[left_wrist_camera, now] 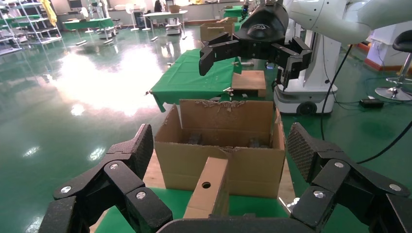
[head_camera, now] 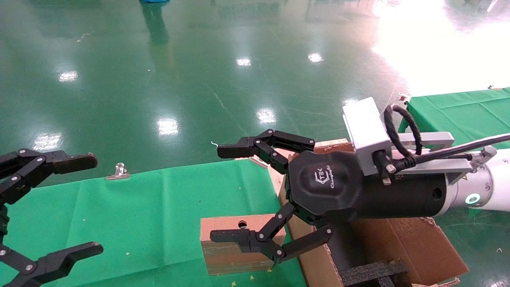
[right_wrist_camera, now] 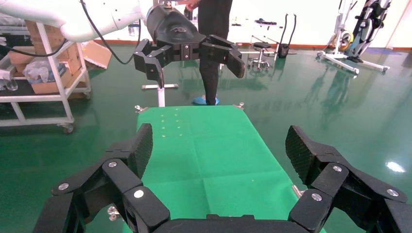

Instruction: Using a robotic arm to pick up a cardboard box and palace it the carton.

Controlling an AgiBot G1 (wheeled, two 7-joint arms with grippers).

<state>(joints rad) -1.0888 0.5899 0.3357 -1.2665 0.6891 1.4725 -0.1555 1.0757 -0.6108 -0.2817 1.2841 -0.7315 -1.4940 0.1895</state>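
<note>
The right gripper (head_camera: 233,195) of the robotic arm (head_camera: 492,187) hung above the table (head_camera: 131,211), its fingers spread wide and released, holding nothing. One finger reached out over the far edge of the green cloth; the other lay in front of the cardboard box (head_camera: 235,245), and whether it touched the box could not be told.

The cardboard box stood on its narrow edge on the cloth, its round hole facing up in the head view — just to the left of the carton (head_camera: 398,247) and close against the carton's left wall. In the left wrist view the box (left_wrist_camera: 210,191) stood directly before the carton (left_wrist_camera: 223,150), between the left gripper's fingers but well beyond them.

The carton sat open at the right end of the table, black foam (head_camera: 370,273) showing inside.

The left gripper (head_camera: 40,207) waited at the left edge of the scene, jaws open and empty. A metal clip (head_camera: 118,171) lay at the far edge of the cloth.
</note>
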